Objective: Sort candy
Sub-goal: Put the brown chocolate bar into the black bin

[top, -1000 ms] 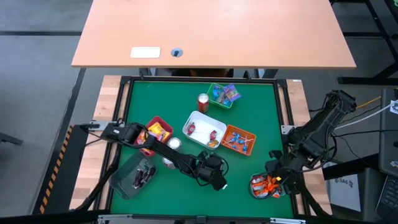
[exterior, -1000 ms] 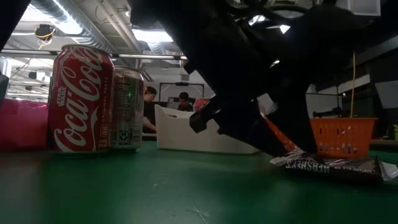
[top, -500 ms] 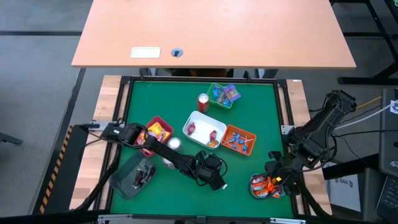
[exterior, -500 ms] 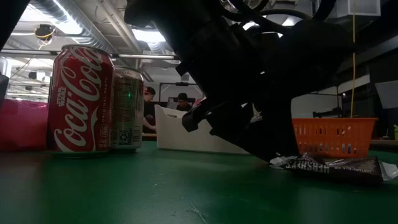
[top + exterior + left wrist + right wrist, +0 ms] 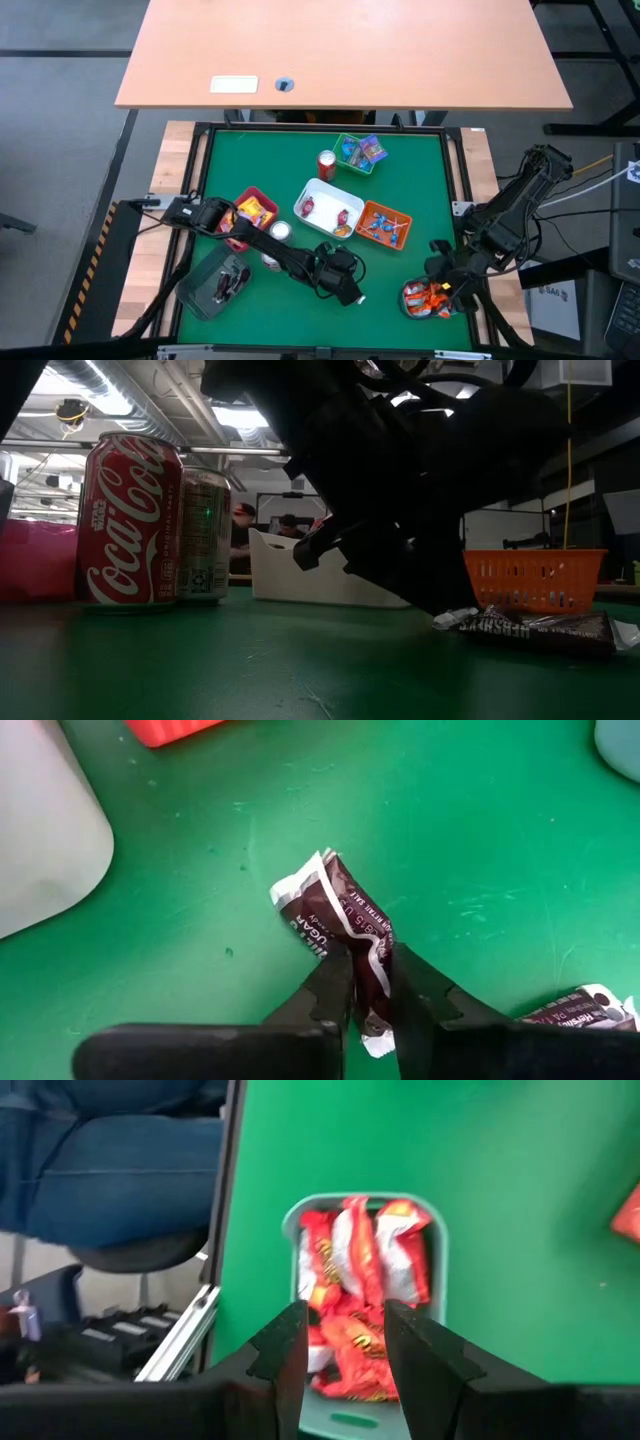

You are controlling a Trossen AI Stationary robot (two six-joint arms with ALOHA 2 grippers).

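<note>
Left wrist view shows you the left gripper pinching a dark brown wrapped chocolate bar (low view hides this); right gripper is parted above orange packets.

Two dark jointed arms, black cables, black-fingered tools.

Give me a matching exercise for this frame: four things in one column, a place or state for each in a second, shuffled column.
1. dark bar
2. orange packets
3. red can
4. right gripper

A. beside the green tray
B. above the grey-green bin
C. between the left gripper's fingers
D. heaped in the grey-green bin

Pairs: 1-C, 2-D, 3-A, 4-B
</note>
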